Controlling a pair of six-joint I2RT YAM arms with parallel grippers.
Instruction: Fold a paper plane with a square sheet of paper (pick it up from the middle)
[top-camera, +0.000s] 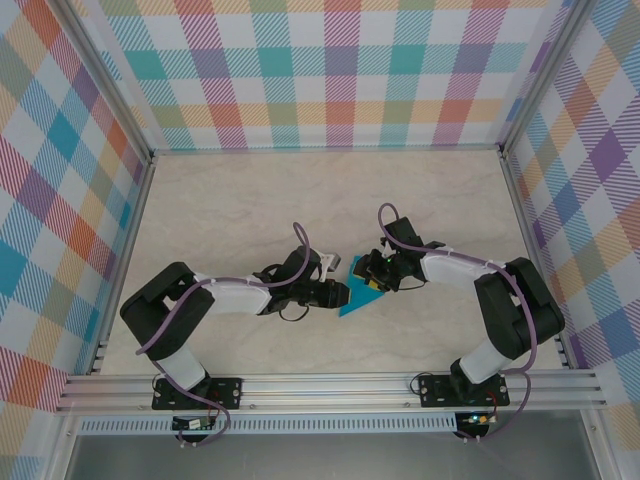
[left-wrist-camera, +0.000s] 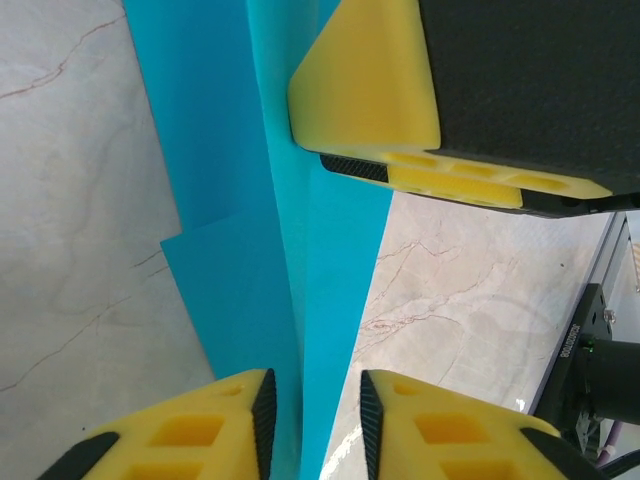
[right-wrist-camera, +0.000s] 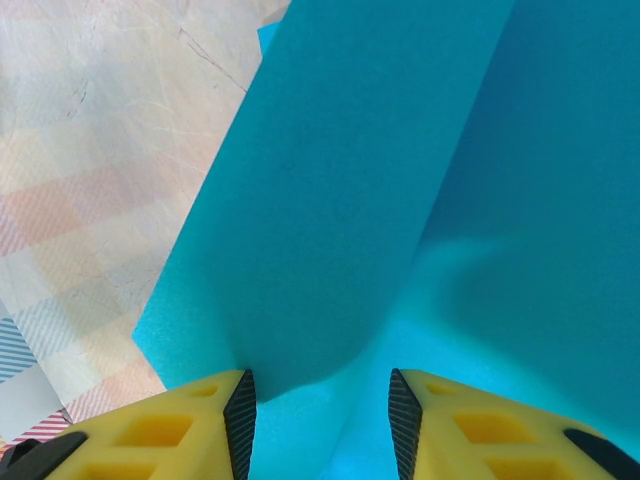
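pale marble worktop (top-camera: 250, 200) carries the half-folded teal-blue square sheet of paper (top-camera: 356, 298), mid-creasing. left gripper (left-wrist-camera: 317, 410) straddles its raised ridge; whether it pinches i cannot tell. right gripper (right-wrist-camera: 322, 400), opposite, stands parted over a lifted flap. next, i judge: squeeze along the ridge to sharpen it.

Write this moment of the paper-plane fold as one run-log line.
stage: mid-fold | paper sheet: creased, between both grippers | left gripper: jaws apart, straddling the crease | right gripper: jaws apart over paper
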